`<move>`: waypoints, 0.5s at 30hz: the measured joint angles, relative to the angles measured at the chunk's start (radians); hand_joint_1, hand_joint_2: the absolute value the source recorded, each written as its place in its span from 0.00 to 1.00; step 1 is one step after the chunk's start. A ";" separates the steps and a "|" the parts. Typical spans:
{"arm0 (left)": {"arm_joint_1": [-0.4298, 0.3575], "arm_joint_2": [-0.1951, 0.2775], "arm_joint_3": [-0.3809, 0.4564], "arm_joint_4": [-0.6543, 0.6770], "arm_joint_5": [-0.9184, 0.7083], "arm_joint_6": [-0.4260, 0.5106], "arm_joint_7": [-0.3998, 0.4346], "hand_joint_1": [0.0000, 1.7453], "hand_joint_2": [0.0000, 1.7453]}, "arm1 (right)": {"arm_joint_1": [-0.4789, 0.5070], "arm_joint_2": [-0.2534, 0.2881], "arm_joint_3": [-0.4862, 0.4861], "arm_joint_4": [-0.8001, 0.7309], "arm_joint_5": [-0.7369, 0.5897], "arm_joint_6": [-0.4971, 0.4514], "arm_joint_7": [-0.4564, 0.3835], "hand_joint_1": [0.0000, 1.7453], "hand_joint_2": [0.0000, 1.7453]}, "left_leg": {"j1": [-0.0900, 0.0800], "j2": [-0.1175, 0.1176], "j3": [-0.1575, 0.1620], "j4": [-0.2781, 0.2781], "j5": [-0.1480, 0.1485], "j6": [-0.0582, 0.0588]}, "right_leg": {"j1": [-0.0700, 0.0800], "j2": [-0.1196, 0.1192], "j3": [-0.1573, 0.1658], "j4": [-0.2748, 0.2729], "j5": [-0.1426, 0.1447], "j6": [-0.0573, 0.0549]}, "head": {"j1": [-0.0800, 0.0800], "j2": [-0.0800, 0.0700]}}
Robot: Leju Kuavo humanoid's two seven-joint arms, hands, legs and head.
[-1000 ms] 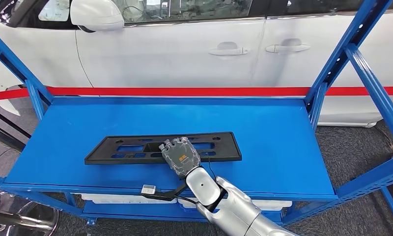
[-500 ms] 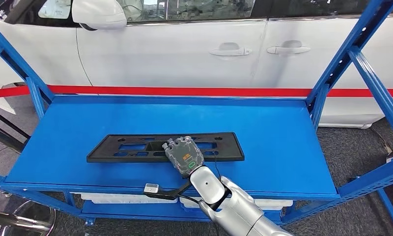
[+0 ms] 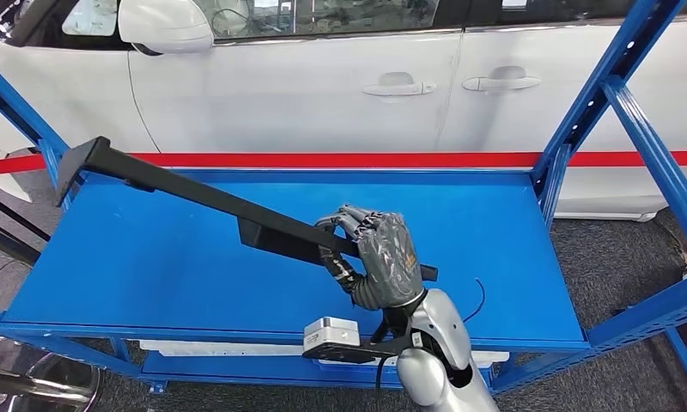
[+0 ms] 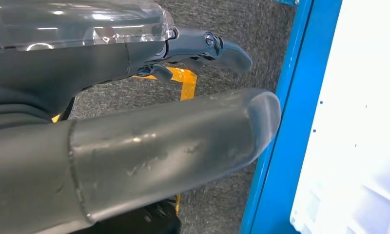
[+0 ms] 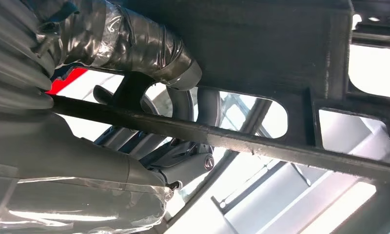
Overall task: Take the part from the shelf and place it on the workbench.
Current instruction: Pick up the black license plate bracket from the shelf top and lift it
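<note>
A long black plastic part (image 3: 194,199) is held lifted above the blue shelf (image 3: 495,232), slanting from the upper left of the frame down to the lower centre. It is gripped near its lower end by the right hand (image 3: 379,257), whose fingers are wrapped closed around it. Its raised far end reaches past the shelf's left rear corner. A white car (image 3: 323,86) with a red tape in front of it is seen behind. The left hand (image 4: 134,122) is seen by a blue post (image 4: 276,146), fingers apart, holding nothing.
</note>
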 joint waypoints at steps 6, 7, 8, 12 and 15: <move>0.002 0.000 0.006 0.000 0.008 0.001 -0.002 0.00 0.00 | 0.032 0.000 -0.015 -0.071 -0.105 0.032 -0.040 0.96 1.00 | -0.003 0.000 0.048 -0.105 0.084 0.015 | 0.005 0.003 0.003 0.001 -0.001 0.001 | 0.000 0.000; 0.001 0.000 0.008 0.000 0.011 0.001 -0.004 0.00 0.00 | 0.036 0.000 -0.015 -0.087 -0.160 0.054 -0.052 0.96 1.00 | -0.006 0.000 0.074 -0.158 0.101 0.021 | 0.006 0.003 0.003 0.001 -0.001 0.004 | 0.000 0.000; 0.001 0.001 0.010 0.000 0.015 0.001 -0.006 0.00 0.00 | 0.040 0.000 -0.016 -0.104 -0.225 0.083 -0.062 0.96 1.00 | -0.009 0.000 0.089 -0.188 0.107 0.025 | 0.007 0.003 0.003 0.000 -0.001 0.009 | 0.000 0.000; 0.005 0.002 0.029 0.000 0.040 -0.001 -0.018 0.00 0.00 | 0.060 -0.005 -0.017 -0.176 -0.515 0.229 -0.077 0.96 1.00 | -0.007 0.000 0.098 -0.212 0.116 0.045 | 0.007 0.001 0.002 0.010 -0.011 0.031 | 0.000 0.000; 0.006 0.002 0.040 0.000 0.048 -0.004 -0.023 0.00 0.00 | 0.068 -0.013 -0.017 -0.216 -0.594 0.269 -0.079 0.96 1.00 | -0.003 0.003 0.103 -0.224 0.124 0.059 | 0.007 0.001 -0.058 0.147 -0.094 0.040 | 0.000 0.000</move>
